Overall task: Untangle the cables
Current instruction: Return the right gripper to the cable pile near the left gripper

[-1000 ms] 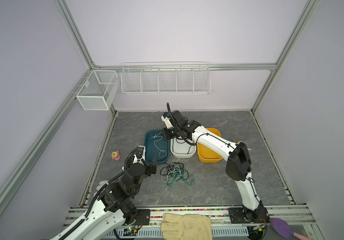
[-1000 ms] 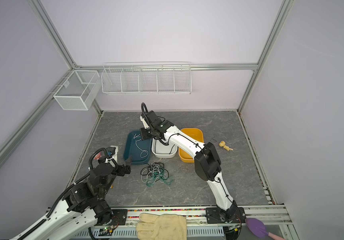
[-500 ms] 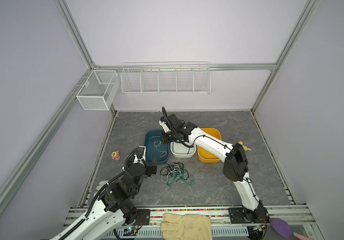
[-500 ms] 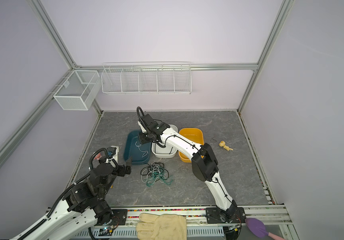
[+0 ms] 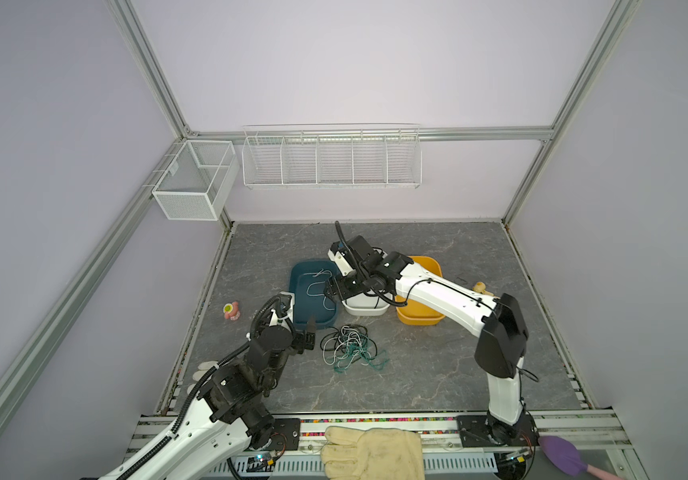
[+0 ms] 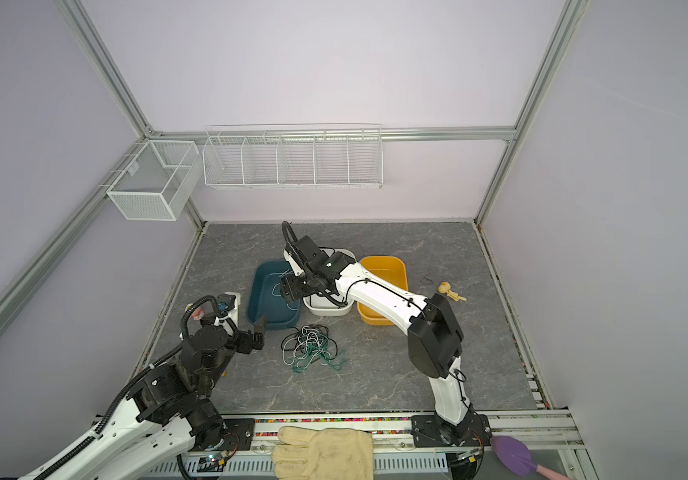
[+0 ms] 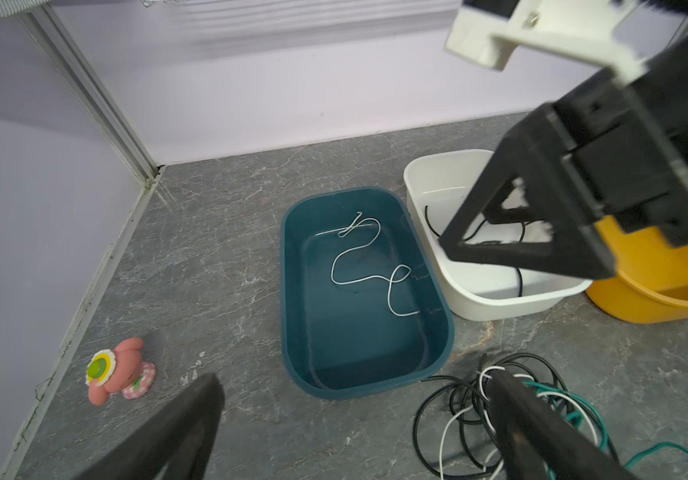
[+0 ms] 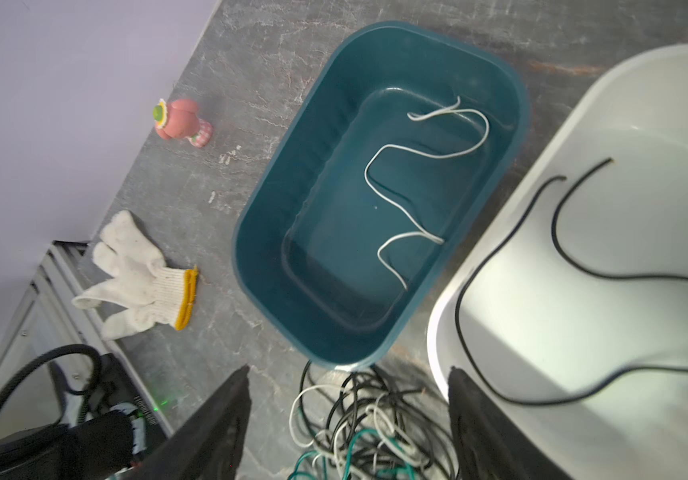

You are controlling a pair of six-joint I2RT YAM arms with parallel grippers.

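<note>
Right pincer (image 8: 348, 372) has sprung open, empty; a black cable (image 8: 553, 220) lies in the bin (image 8: 645, 95) beside it. Next, likely another pull from the tangle (image 5: 348, 347) by the open right pincer.

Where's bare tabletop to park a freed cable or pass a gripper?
Free: the wide patch between the cable tangle, the yellow bin and the right arm's base; the strip between the bins and the back wall. Crowded: teal bin, white bin and yellow bin side by side, tangle right in front.
</note>
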